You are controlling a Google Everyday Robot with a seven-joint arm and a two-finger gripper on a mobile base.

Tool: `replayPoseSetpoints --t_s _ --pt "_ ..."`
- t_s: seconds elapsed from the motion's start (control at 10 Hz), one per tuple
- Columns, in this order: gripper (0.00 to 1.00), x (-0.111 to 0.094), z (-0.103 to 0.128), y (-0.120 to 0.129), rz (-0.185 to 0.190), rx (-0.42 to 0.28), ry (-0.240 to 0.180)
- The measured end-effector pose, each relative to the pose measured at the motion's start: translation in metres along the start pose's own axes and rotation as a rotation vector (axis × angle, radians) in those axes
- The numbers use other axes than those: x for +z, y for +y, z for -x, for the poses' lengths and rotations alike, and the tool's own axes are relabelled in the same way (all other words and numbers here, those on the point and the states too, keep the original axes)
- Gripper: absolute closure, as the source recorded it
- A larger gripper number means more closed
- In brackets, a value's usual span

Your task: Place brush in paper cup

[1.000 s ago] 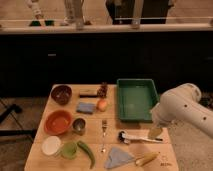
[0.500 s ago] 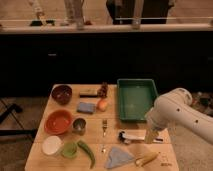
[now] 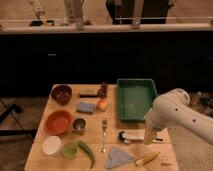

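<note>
- Brush [image 3: 134, 136] lies flat near the table's [image 3: 113, 124] 5 o'clock corner, its dark head pointing to 9 o'clock.
- Gripper [image 3: 149, 136] sits at its handle end. I cannot tell whether it has grasped, and an end-grip could let the brush swing.
- Paper cup [image 3: 51, 145] is well apart toward 9 o'clock, beyond the fork [image 3: 104, 134]. Being light, it may tip.

Brush [image 3: 131, 136] beneath tool [image 3: 149, 137]; paper cup [image 3: 51, 145] front-left

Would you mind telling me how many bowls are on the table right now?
2: a dark brown bowl at the back left, and an orange bowl just in front of it. The arm could hide another; the gripper hangs over the brush.
</note>
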Motion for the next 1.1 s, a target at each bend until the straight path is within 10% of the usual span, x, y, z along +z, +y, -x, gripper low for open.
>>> replayPoseSetpoints --t_s 0.4,1.1 --pt "0.20 0.063 -0.014 0.001 0.011 0.067 -0.049" --pt "0.20 0.093 -0.034 -0.014 -0.020 0.103 -0.139"
